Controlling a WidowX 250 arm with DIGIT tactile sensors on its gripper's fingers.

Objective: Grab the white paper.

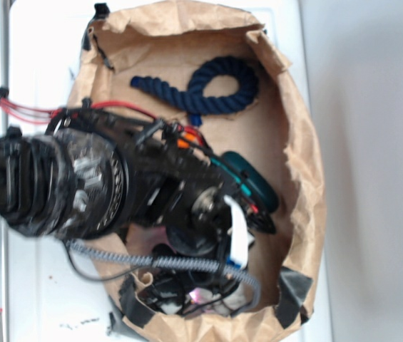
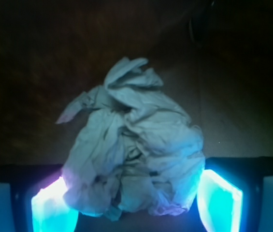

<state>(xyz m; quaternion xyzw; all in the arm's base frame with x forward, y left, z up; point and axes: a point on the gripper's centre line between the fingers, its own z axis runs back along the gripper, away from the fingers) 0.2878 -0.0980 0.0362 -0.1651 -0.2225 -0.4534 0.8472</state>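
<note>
The white paper (image 2: 134, 154) is a crumpled, wrinkly off-white ball filling the middle of the wrist view. My gripper (image 2: 136, 205) holds it at its lower part. The two glowing cyan pads (image 2: 54, 210) press against its left and right sides, so the gripper is shut on it. In the exterior view my black arm reaches down into the brown bag, with the gripper (image 1: 197, 292) low near the bag's near end. There the paper is mostly hidden under the arm and fingers.
The large brown paper bag (image 1: 304, 164) lies open around the arm, its crumpled walls on all sides. A navy rope (image 1: 212, 89) lies curled at its far end. A dark teal object (image 1: 252, 179) sits just right of the arm.
</note>
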